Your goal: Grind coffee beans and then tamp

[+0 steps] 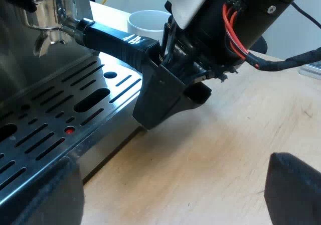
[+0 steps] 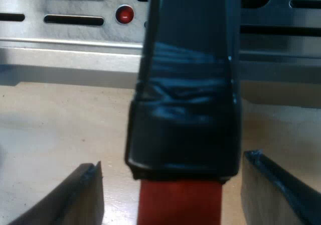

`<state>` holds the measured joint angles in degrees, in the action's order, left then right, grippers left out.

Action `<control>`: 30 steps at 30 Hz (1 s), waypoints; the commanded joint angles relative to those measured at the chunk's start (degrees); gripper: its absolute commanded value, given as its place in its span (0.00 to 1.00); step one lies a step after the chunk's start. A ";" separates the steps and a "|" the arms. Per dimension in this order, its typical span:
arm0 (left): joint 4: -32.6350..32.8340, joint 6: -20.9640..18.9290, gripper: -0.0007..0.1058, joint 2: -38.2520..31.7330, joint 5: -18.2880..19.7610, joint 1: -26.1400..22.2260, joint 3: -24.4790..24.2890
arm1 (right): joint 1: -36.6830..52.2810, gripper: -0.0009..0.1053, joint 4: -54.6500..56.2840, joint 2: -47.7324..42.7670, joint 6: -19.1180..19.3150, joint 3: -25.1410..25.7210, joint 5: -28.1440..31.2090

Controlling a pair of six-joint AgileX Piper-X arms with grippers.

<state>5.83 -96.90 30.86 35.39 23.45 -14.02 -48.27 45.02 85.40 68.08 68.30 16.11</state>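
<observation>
My right tool (image 2: 173, 185) stands apart around the holder's dark handle (image 2: 185, 84), a gap on each side. The holder (image 1: 47, 14) sits locked in the machine (image 1: 50, 119). My left tool (image 1: 170, 190) is apart and empty over the table (image 1: 225, 134).

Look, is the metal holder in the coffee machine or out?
In: the metal holder sits up under the espresso machine's front, handle jutting out above the slotted tray. Locked tight? Cannot tell.

My left gripper (image 1: 168, 185) hangs with fingers spread wide; my right gripper (image 2: 173, 185) holds its fingers parted
</observation>
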 commanded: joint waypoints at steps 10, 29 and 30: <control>-0.14 0.35 0.83 -0.17 0.90 0.27 -0.48 | 0.11 0.29 0.21 -0.12 -0.25 -0.01 0.40; -0.14 0.35 0.83 -0.17 0.90 0.27 -0.48 | 0.11 0.01 0.21 -0.12 -0.25 -0.01 0.40; -0.14 0.35 0.83 -0.17 0.90 0.27 -0.48 | 0.11 0.01 0.21 -0.12 -0.25 -0.01 0.40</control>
<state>5.83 -96.90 30.86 35.39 23.45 -14.02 -48.13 45.76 85.40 66.91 68.30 17.38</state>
